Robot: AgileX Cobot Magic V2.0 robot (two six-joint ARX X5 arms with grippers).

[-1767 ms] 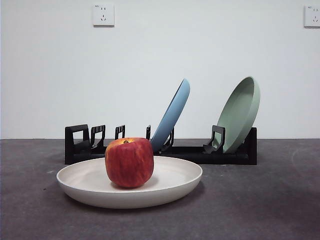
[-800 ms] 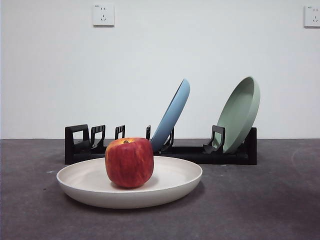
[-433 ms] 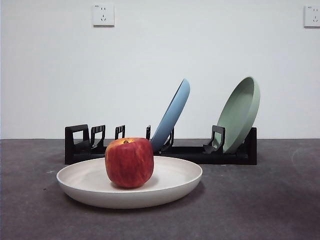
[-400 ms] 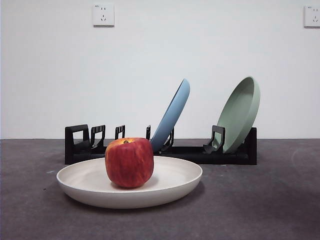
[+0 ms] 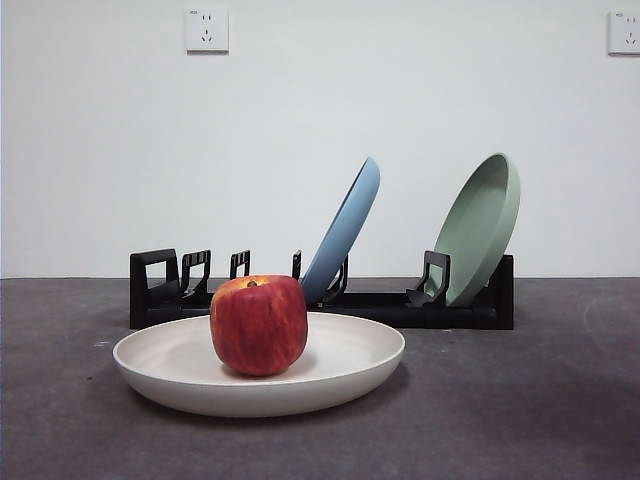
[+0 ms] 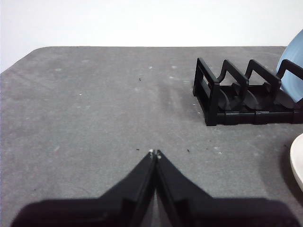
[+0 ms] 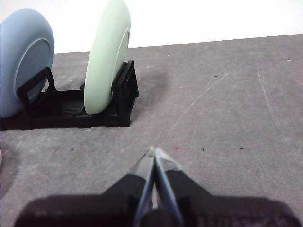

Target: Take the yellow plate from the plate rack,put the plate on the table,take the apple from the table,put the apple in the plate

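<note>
The cream yellow plate (image 5: 330, 365) lies flat on the dark grey table (image 5: 520, 400), in front of the plate rack (image 5: 380, 305). The red apple (image 5: 258, 324) stands upright inside the plate, at its middle. No gripper shows in the front view. My left gripper (image 6: 155, 153) is shut and empty over bare table, left of the rack's boxy end (image 6: 210, 92), with the plate's rim (image 6: 298, 161) at the picture's edge. My right gripper (image 7: 154, 152) is shut and empty over the table, in front of the rack's other end (image 7: 124, 92).
A light blue plate (image 5: 345, 228) and a pale green plate (image 5: 482, 225) lean in the rack's slots. The same two, blue plate (image 7: 23, 59) and green plate (image 7: 106, 54), show in the right wrist view. A white wall with two sockets stands behind the table.
</note>
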